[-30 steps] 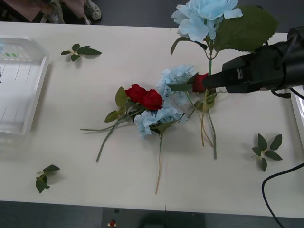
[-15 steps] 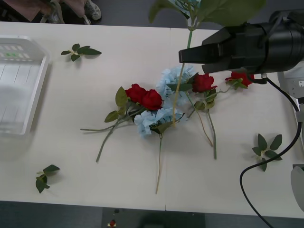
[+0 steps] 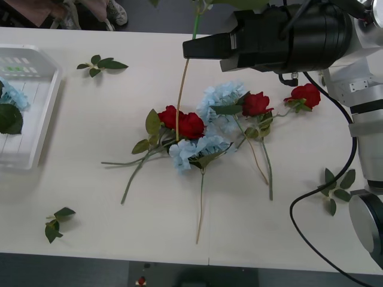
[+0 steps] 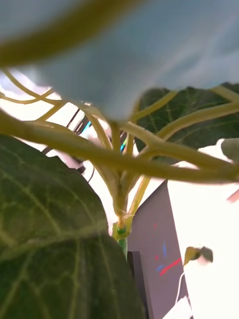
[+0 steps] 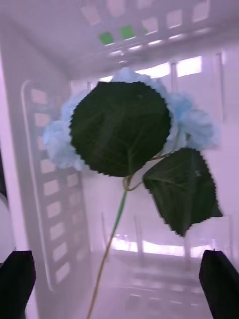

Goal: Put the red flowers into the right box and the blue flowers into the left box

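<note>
High over the table's far side, my right gripper (image 3: 192, 48) is shut on a blue flower's stem (image 3: 181, 89), which hangs down to the pile; its leaves (image 4: 50, 219) and pale petals sit close to the right wrist camera. On the table lie red flowers (image 3: 182, 124), (image 3: 256, 103), (image 3: 306, 94) mixed with blue flowers (image 3: 220, 98), (image 3: 194, 148). The left box (image 3: 45, 113) stands at the left edge with one blue flower (image 5: 124, 124) lying inside. My left gripper (image 5: 118, 274) is open above that flower. The right box is out of view.
Loose green leaf sprigs lie at the far left (image 3: 100, 64), the near left (image 3: 55, 222) and the near right (image 3: 336, 188). A black cable (image 3: 317, 197) loops over the table's right side beside my right arm.
My right gripper has carried the blue flower leftward across the far side, uncovering a red flower on the right. A blue flower now lies in the left box.
</note>
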